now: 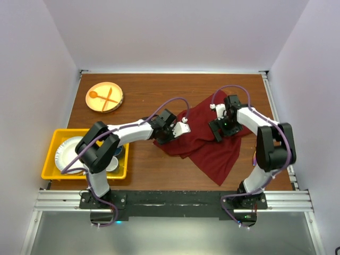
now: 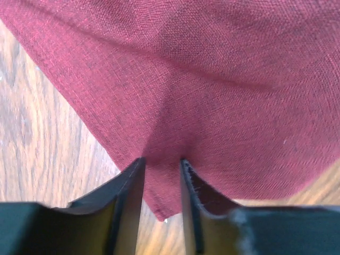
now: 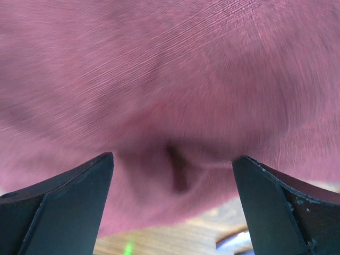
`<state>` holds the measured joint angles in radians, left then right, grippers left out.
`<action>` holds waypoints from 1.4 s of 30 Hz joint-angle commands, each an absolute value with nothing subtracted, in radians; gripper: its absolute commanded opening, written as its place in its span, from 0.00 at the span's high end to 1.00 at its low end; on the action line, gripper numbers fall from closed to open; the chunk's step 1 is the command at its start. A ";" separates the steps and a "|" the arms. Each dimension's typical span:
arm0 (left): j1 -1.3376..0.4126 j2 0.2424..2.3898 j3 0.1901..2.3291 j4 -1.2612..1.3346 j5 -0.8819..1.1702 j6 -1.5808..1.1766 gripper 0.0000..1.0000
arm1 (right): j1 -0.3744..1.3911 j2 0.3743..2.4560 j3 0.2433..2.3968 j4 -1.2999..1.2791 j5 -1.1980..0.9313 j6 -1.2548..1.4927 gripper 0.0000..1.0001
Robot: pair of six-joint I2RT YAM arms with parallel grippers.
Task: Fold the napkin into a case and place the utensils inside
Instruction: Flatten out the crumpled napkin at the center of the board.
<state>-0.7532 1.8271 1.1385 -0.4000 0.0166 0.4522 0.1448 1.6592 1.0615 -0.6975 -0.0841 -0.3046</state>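
Observation:
The maroon napkin (image 1: pixel 210 143) lies crumpled on the wooden table, right of the middle. My left gripper (image 1: pixel 162 134) is at its left edge. In the left wrist view the napkin (image 2: pixel 212 79) fills most of the frame, and my left gripper (image 2: pixel 162 162) is closing on a corner of it, just above the table. My right gripper (image 1: pixel 218 129) is over the napkin's upper right part. In the right wrist view it (image 3: pixel 172 159) stands wide open with a raised fold of the napkin (image 3: pixel 175 79) between its jaws. The purple utensils are mostly hidden by my right arm. No folded case shows.
A round wooden plate (image 1: pixel 114 90) with an orange spoon and fork sits at the back left. A yellow bin (image 1: pixel 49 156) with white dishes stands at the near left. White walls close in the table on three sides.

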 commanded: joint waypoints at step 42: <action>-0.474 1.201 0.845 -0.563 0.499 0.646 0.48 | 0.248 1.385 0.836 -0.673 -0.270 -0.894 0.40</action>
